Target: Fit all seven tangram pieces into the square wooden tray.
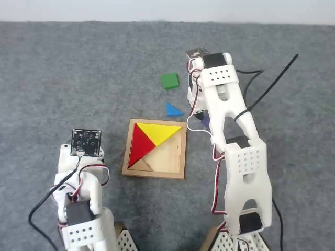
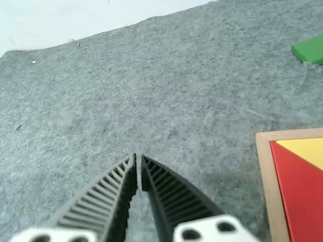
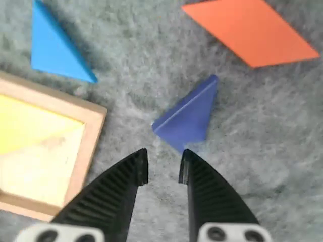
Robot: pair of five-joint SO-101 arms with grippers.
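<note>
Right gripper [image 3: 164,154], right wrist view: jaws parted by a narrow gap, empty, low over the mat [image 3: 126,80]. Dark blue triangle [image 3: 189,118] lies flat just beyond the tips, its near corner in line with the gap and not touching either jaw. Orange parallelogram [image 3: 252,27] lies farther off, apart from it; light blue triangle [image 3: 53,48] lies near the tray [image 3: 91,136], outside the rim. Judgement: the dark blue triangle is thin, stiff and light, likely smooth-faced, and sits flush on soft felt; grip should go across two opposite edges near its middle, and the present gap looks too narrow for that. Left wrist view: left gripper [image 2: 138,157] closed, tips nearly meeting, empty, over bare mat; tray corner to one side, well apart, holding a red triangle [image 2: 303,191] and a yellow triangle [image 2: 308,148]; green square [image 2: 309,49] beyond. High view: tray central, red and yellow triangles filling one half, remainder bare wood; green square and light blue triangle lie beyond the tray's far edge; right arm [image 1: 230,120] extends beside the tray.
</note>
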